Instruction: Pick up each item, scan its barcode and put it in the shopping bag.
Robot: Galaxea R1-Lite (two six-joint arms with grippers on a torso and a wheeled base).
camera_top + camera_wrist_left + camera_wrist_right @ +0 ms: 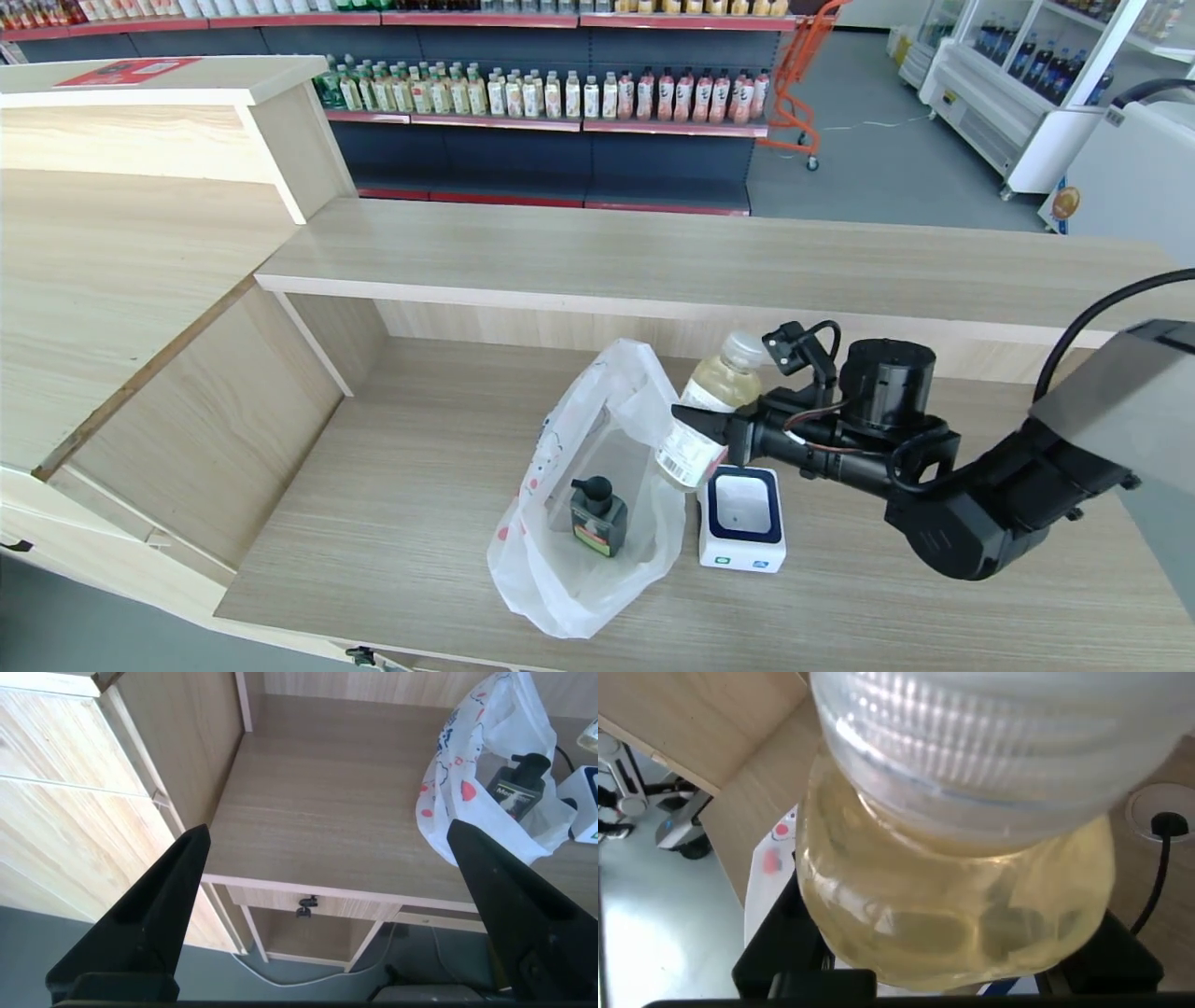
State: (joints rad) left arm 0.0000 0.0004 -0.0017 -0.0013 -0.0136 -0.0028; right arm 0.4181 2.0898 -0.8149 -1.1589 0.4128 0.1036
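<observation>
Drink bottle clamped in right gripper above the scanner, just beside the shopping bag.
Pale wood counter carrying bag and scanner, touching or nearly so, bag on the robot's left of the two. White printed plastic bag standing open, mouth up, near the counter's front edge. Right jaws shut on the bottle's mid-body. Bottle clear with pale yellow liquid and white cap, tilted, cap up and away, labelled lower end over the gap between bag rim and scanner. Cannot tell whether clear of the scanner top. Left gripper off the counter's front edge, well apart from the bag, jaws wide apart. Scanner a small white box with dark blue top window. Dark pump bottle upright inside the bag.
</observation>
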